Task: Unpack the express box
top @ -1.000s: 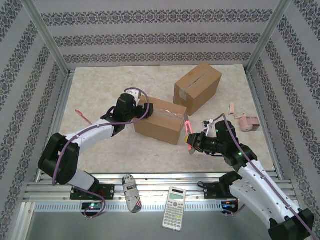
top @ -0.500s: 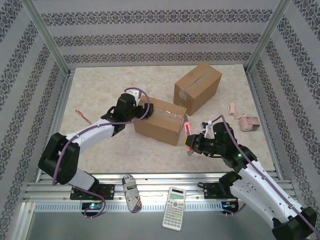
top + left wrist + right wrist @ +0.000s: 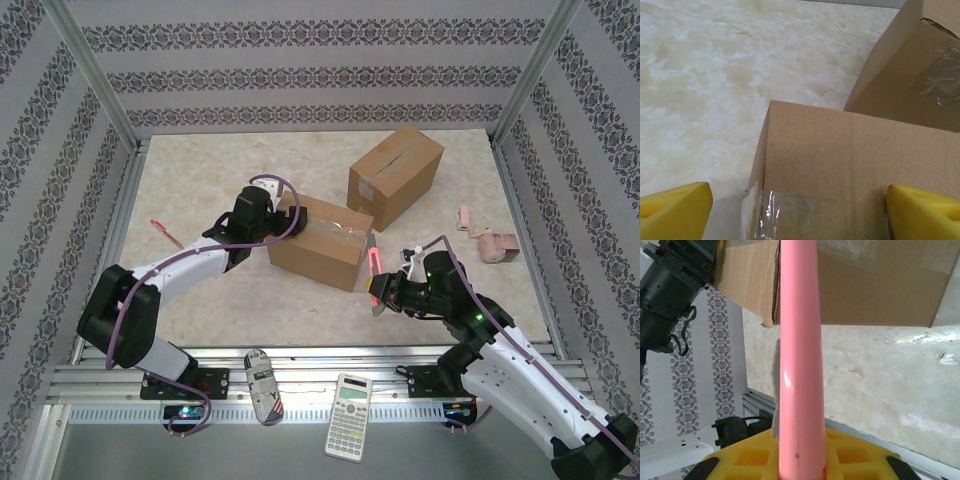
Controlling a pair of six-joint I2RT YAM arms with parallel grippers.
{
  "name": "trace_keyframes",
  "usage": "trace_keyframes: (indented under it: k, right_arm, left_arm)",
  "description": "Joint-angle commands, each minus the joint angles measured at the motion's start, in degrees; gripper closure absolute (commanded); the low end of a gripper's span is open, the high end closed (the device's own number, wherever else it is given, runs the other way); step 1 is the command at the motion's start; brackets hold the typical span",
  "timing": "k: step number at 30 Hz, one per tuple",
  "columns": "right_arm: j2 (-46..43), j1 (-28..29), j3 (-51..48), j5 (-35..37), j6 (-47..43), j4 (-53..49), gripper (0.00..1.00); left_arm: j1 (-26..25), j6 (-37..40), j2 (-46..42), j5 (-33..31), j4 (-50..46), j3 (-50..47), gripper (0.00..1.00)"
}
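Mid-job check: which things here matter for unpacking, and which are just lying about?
In the job: near box; cutter, held in the right end effector; left end effector, open over that box.
Lying about: far box; pen; tape dispenser; calculator.

No writing can be read in any view. The calculator (image 3: 350,416), lying on the rail at the worktop's near edge, has keys and a display too small to make out. The near cardboard box (image 3: 318,243) and the far cardboard box (image 3: 395,175) show plain brown faces with clear tape and no legible label
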Motion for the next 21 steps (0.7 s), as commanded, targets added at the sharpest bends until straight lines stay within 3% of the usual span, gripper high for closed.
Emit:
trace_keyframes:
  k: [1,21]
  right_arm:
    - [-0.1,2.4,-1.7,-4.6,2.1,-3.2,1.0]
    - [0.1,5.5,-3.0,-5.3,3.7,-0.6,1.0]
  left_arm:
    - [-0.6,0.0,5.2,-4.0,-13.1,-3.2,0.11]
    - [-0.6,0.0,5.4,-4.3,-13.1,-3.5,0.11]
